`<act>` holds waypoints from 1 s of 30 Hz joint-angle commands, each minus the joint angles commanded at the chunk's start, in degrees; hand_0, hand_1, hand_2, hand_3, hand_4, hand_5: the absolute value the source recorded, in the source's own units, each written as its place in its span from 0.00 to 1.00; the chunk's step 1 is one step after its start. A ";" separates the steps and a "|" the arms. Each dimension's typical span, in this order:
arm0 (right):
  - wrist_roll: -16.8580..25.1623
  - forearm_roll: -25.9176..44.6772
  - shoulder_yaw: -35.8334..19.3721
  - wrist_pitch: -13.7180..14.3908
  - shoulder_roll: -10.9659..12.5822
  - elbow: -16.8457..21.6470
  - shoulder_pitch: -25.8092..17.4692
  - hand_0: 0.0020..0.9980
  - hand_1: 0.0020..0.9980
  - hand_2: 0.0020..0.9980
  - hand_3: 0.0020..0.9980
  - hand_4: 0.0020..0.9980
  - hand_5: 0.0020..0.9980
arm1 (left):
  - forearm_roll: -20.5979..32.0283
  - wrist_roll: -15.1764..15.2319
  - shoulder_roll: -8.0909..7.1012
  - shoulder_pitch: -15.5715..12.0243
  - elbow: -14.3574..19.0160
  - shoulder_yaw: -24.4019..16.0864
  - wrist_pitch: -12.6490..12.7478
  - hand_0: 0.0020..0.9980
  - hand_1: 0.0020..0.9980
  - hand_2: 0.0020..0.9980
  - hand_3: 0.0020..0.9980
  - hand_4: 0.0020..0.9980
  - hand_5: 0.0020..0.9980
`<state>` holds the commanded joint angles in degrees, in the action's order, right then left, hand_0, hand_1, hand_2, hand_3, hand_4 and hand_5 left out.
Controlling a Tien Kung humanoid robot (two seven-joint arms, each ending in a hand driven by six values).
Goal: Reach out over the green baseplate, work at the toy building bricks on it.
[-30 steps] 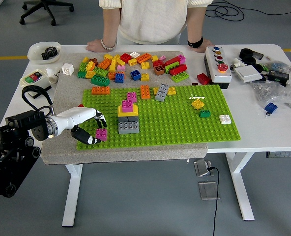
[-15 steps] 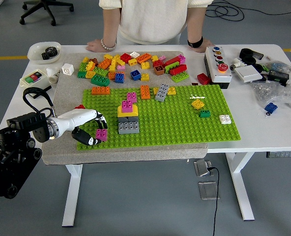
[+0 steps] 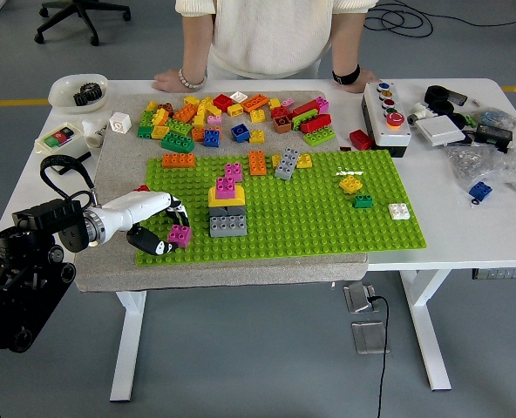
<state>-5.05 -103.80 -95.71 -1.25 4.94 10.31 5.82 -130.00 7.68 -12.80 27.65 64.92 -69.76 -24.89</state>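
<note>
Pinched lightly by the left robot hand (image 3: 162,228) at its sides, the pink brick (image 3: 180,235) on the green baseplate (image 3: 328,222) is judged light, rigid and slippery.

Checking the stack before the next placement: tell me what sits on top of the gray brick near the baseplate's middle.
On the dark gray brick lies a yellow brick, with a small pink brick on top. The dark gray brick's top studs are covered.

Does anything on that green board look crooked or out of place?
Mostly tidy. The grey brick near the far edge of the green baseplate lies tilted, not square with the studs, and the yellow brick further right also sits askew. The left hand holds a magenta brick.
</note>
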 joint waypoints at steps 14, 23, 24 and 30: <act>0.02 0.02 0.02 0.03 -0.10 0.00 -0.08 0.74 0.65 0.69 0.64 0.86 0.53 | 0.00 -1.06 0.19 -1.19 2.88 -1.77 0.29 0.62 0.58 0.53 0.54 0.49 0.01; -0.05 0.07 -0.07 0.02 -0.09 0.00 -0.08 0.74 0.65 0.69 0.64 0.86 0.53 | 0.00 -1.55 0.20 -1.08 4.95 -4.08 -0.58 0.61 0.58 0.53 0.54 0.50 0.01; -0.05 0.06 -0.08 0.02 -0.08 0.00 -0.08 0.74 0.65 0.69 0.64 0.86 0.54 | 0.00 -1.58 0.18 -1.08 5.17 -4.26 -0.77 0.61 0.58 0.53 0.54 0.51 0.00; -0.03 -0.03 -0.13 0.00 -0.01 0.00 -0.10 0.74 0.65 0.69 0.64 0.86 0.54 | 0.00 -2.17 0.15 -1.68 8.24 -5.32 -4.05 0.61 0.58 0.53 0.54 0.52 0.01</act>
<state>-5.08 -103.83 -95.84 -1.25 4.93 10.31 5.72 -130.00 5.50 -12.66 25.96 73.15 -75.08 -28.94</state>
